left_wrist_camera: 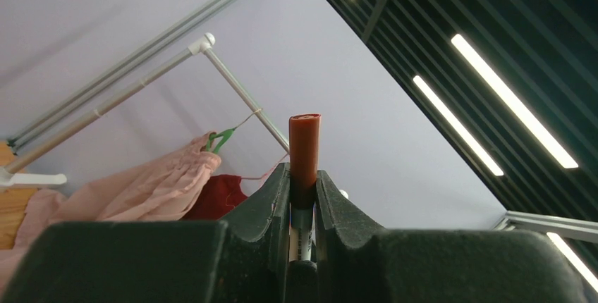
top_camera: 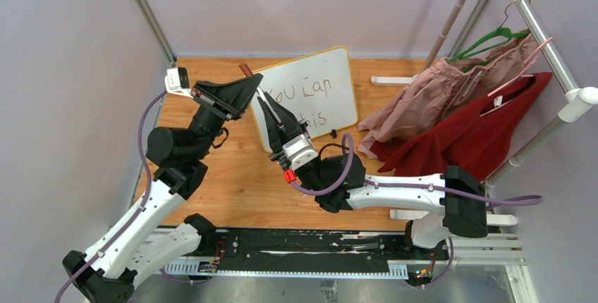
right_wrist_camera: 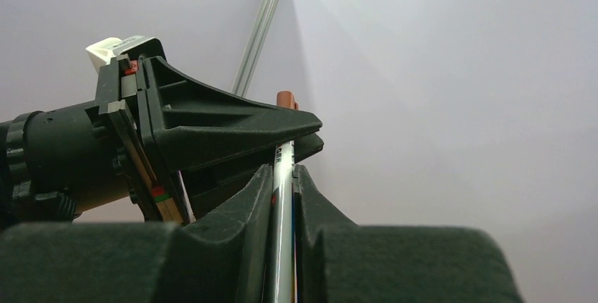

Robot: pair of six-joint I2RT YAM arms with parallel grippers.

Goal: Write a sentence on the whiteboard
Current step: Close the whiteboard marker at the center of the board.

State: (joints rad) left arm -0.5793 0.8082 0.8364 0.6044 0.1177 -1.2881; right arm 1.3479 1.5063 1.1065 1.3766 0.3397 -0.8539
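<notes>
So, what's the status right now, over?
Left gripper shut on the marker, red-brown cap end. Right gripper shut on its barrel. Whiteboard shows the sentence, partly hidden behind both grippers. Clothes hang off right.
</notes>
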